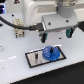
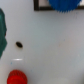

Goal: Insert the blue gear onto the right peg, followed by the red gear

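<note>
On the exterior view's left, the white table (image 1: pixel 10 65) holds a beige, multi-pin connector block and another small object at the left edge, too indistinct to name. Moving toward the middle, the grey baseplate (image 1: pixel 33 59) with its black border lies flat on the table, and a thin dark pin (image 1: pixel 36 57) stands on its left part with nothing on it.

Just right of that pin, the blue gear (image 1: pixel 49 53) sits on the baseplate, a bright-blue toothed disc lying flat and level. The top of the right peg shows as a dark stub through its centre, so the gear looks seated on that peg, though the pictures are too coarse to confirm that it is fully down. By that reading the first half of the task is done.

Above the gear, the end effector (image 1: pixel 54 35) hangs clear of it; its two teal-tipped fingers (image 1: pixel 44 36) stand apart and nothing is between them, so it is open and empty.

Only a sliver of the red gear shows in the exterior view, just below the end effector. In the wrist view it appears as a bright-red rounded disc (image 2: pixel 17 78), lying on the white table well apart from the baseplate edge (image 2: pixel 42 9) and the blue gear (image 2: pixel 62 4). It is too blurred to make out teeth or a centre hole. Between them is a small dark spot (image 2: pixel 19 44) on the table that cannot be identified.

What is left, then, is the whole second half: grasping the red gear, carrying it to the baseplate and inserting it.
</note>
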{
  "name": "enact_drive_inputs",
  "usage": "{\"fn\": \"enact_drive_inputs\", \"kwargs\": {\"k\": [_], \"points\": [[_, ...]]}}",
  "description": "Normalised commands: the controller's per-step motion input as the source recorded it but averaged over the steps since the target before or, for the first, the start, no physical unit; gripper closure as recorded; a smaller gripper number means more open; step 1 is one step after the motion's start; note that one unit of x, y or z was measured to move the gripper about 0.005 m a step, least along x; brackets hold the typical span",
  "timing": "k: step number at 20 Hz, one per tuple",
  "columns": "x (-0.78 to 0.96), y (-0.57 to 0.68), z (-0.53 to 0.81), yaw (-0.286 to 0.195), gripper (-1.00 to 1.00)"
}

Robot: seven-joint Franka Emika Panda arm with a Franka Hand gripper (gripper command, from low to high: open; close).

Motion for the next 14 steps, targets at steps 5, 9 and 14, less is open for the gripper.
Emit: {"fn": "enact_drive_inputs", "kwargs": {"k": [5, 9, 14], "points": [[-0.61, 0.4, 0.02, 0.0, -1.0], [-0.57, 0.45, 0.0, 0.0, -1.0], [-0.59, 0.37, -0.06, 0.0, -1.0]]}}
